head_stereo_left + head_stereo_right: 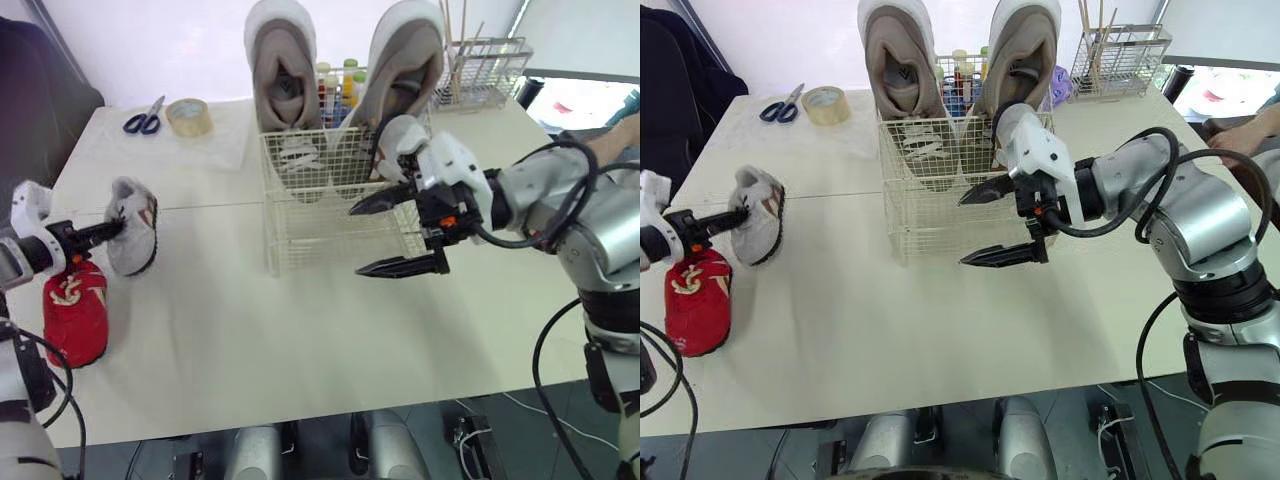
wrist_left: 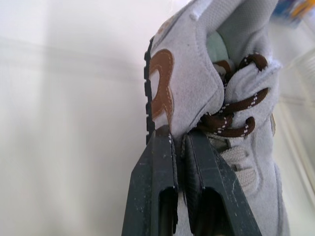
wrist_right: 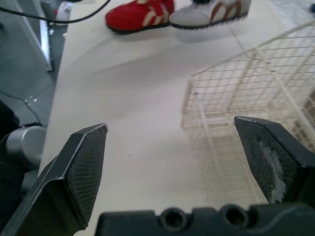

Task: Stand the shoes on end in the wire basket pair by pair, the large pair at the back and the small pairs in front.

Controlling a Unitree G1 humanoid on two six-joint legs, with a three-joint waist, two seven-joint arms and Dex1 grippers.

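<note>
The left tool is pinched nearly closed on the suede upper of the small grey shoe, just beside its brown laces. The shoe is being lifted off the left side of the table. Its long axis runs away from the robot, and the red shoe lies end to end with it on the near side. From this grip the wire basket lies to the robot's right, well apart from the shoe. The large pair already stands on end in its back section and a small grey shoe stands at the right of the front section. The coming move therefore looks like a carry to the right, with the shoe tipped from flat to upright before it goes over the front wall. The right tool hangs spread wide and holding nothing, just at the basket's front right corner. It is the nearer arm to the basket, but well away from both small shoes at the left.
</note>
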